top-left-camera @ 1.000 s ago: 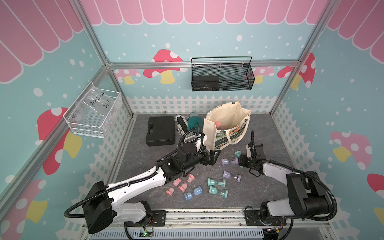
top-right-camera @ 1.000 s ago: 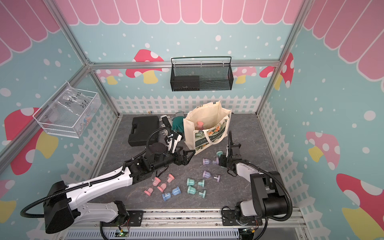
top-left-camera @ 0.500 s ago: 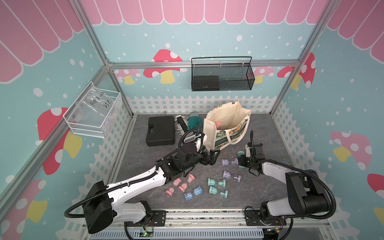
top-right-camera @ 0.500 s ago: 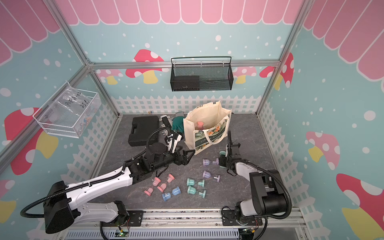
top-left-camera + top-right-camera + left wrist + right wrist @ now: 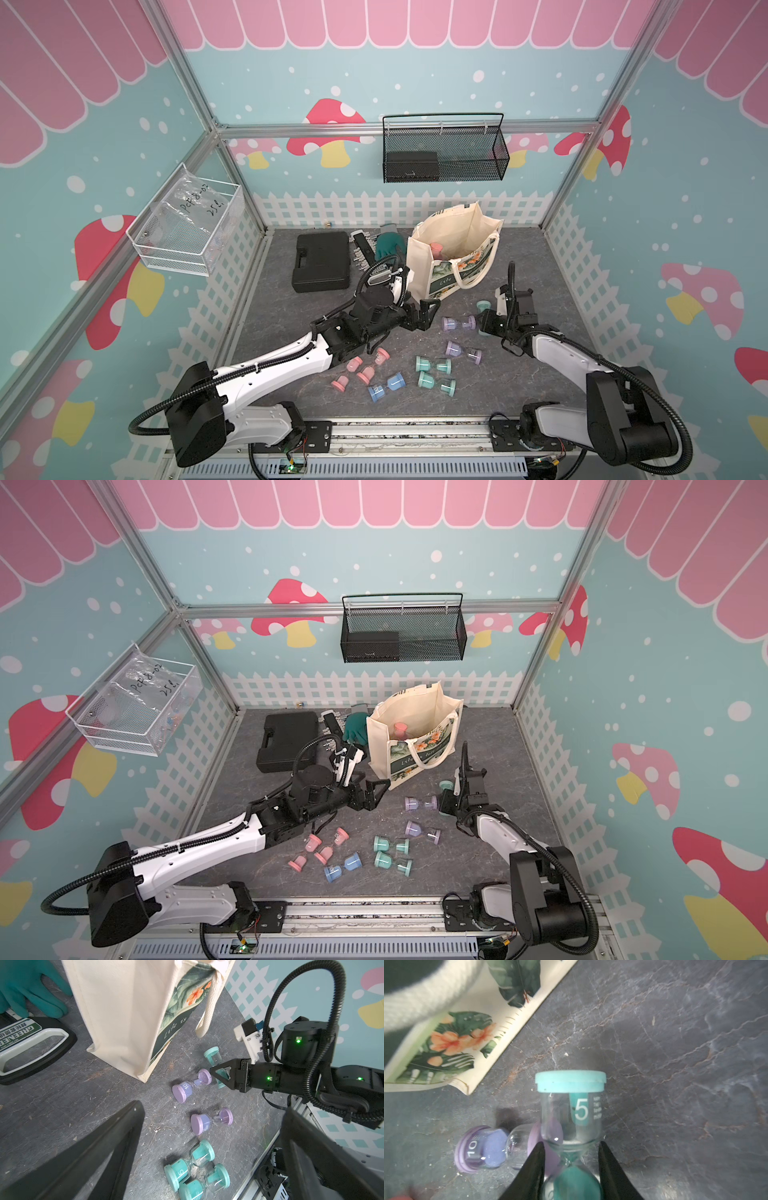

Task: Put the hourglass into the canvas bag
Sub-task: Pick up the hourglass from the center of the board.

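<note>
Your right gripper [image 5: 570, 1154] was closed on the thin glass neck of the teal hourglass [image 5: 570, 1082] marked 5. In a top view this hourglass [image 5: 482, 306] was at the middle right of the frame, below and a little to the right of the canvas bag [image 5: 453, 243] and just beside a purple hourglass [image 5: 457, 323] that lay on the grey table [image 5: 540, 270]. The bag stood upright and open in the upper middle with a pink thing [image 5: 436, 250] inside it, and your left gripper [image 5: 426, 316] was open and empty near the bag's lower corner.
</note>
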